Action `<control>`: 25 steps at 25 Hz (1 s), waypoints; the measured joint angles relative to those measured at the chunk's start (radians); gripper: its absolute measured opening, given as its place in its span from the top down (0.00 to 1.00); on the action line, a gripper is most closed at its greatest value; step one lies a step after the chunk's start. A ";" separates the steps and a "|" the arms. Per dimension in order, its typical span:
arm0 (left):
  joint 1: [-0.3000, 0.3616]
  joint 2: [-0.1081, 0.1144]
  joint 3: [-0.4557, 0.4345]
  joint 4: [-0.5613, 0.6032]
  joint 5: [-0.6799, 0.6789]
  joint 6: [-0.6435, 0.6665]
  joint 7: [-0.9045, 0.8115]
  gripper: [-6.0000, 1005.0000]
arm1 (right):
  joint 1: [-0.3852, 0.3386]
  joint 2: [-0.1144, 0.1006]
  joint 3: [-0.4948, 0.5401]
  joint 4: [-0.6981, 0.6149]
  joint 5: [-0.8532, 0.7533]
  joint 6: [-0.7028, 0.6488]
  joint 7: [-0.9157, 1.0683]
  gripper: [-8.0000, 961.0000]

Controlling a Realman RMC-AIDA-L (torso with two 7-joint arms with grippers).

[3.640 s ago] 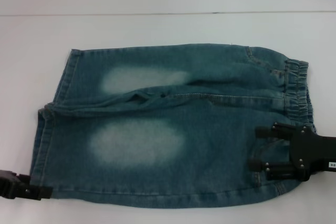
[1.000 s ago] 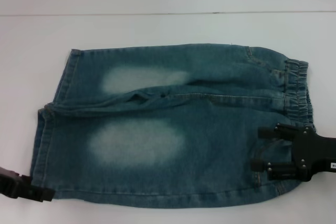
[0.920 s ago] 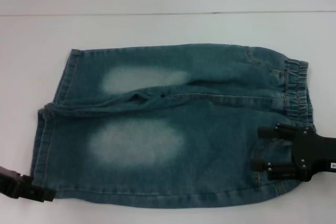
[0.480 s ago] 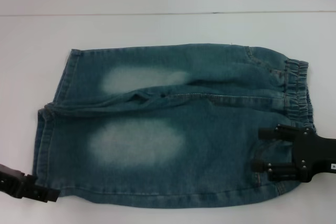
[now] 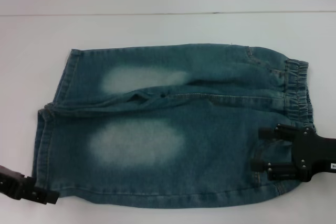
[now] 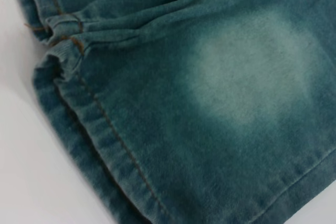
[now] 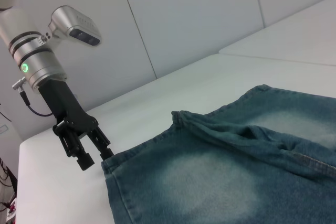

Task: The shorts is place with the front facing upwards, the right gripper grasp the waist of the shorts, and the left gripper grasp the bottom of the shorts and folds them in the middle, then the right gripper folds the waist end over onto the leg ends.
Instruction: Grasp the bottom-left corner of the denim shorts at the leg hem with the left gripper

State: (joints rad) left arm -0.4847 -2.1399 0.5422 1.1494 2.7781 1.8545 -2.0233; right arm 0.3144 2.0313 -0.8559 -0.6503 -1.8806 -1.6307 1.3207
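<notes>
The blue-green denim shorts [image 5: 173, 129] lie flat, front up, on the white table. Their ruffled waist [image 5: 297, 90] is on the right and the two straight leg ends [image 5: 41, 145] on the left. My right gripper [image 5: 256, 149] hovers over the near part of the shorts beside the waist, open, with nothing between its fingers. My left gripper [image 5: 51, 198] is at the near-left corner of the near leg hem. The right wrist view shows this left gripper [image 7: 97, 157] open, its fingertips right at the hem corner [image 7: 107, 165]. The stitched hem [image 6: 100, 145] runs along the lower left of the left wrist view.
The white table [image 5: 168, 30] extends behind and to both sides of the shorts. A seam in the table surface [image 5: 157, 13] runs across the back. White wall panels [image 7: 184, 19] stand beyond the table.
My left gripper has crept rightward and nearer, up to the near-left hem corner. The right gripper and the shorts have stayed where they were.
</notes>
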 joint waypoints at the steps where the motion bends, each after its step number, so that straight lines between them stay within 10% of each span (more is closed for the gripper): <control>1: -0.003 0.000 0.000 -0.003 0.000 -0.001 0.000 0.14 | 0.000 0.001 0.000 0.000 0.000 0.000 0.000 0.01; 25: -0.027 0.006 0.038 -0.015 0.028 0.002 -0.032 0.14 | 0.000 -0.001 0.002 0.000 0.000 -0.001 0.000 0.01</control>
State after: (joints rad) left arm -0.5114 -2.1337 0.5798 1.1340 2.8061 1.8566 -2.0550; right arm 0.3145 2.0299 -0.8543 -0.6507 -1.8806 -1.6317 1.3207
